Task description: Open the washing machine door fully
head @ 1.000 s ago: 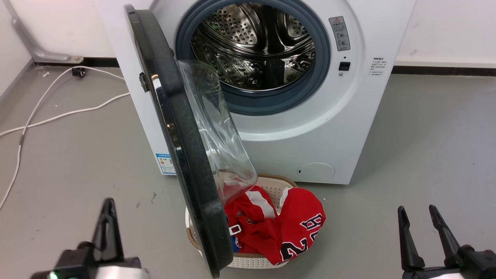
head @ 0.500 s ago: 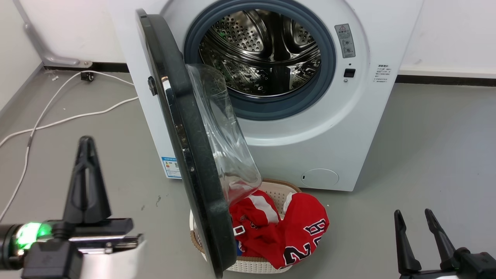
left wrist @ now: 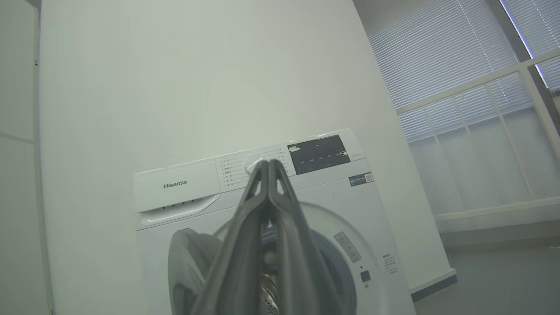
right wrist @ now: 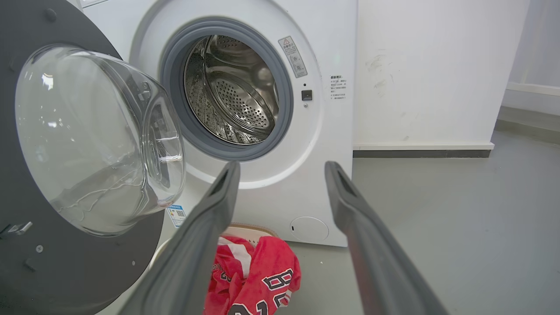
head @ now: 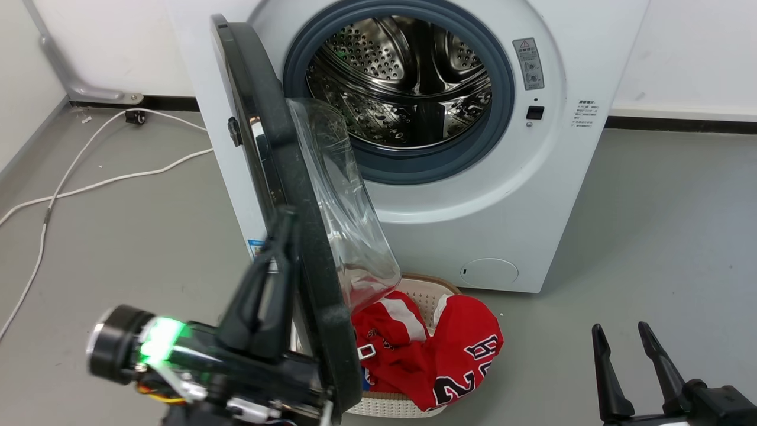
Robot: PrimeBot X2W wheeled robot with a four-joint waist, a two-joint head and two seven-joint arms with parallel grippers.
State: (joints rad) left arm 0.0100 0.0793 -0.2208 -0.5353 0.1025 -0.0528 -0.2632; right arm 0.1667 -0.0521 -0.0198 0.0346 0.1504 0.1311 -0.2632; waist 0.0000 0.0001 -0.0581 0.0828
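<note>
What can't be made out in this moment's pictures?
- Head view: whether the left gripper touches the door; they overlap at its rim.
- Head view: the left side of the basket, behind the door, and its inside, under red clothes.
- Left wrist view: the door's lower part, behind the blurred fingers and cut off by the bottom edge.
- Head view: print on the warning label, too small.

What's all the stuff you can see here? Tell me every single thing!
washing machine: one, white, against the wall
door: one, black with a clear glass bowl, hinged at the machine's left, standing part open
drum: one, shiny steel, inside a grey ring
basket: one, white, on the floor below the door
clothes: red with lettering, count unclear, in the basket
cables: two, white, floor at left
left claw: one, dark, shut, by the door's outer side
right claw: one, dark, open, low right
</note>
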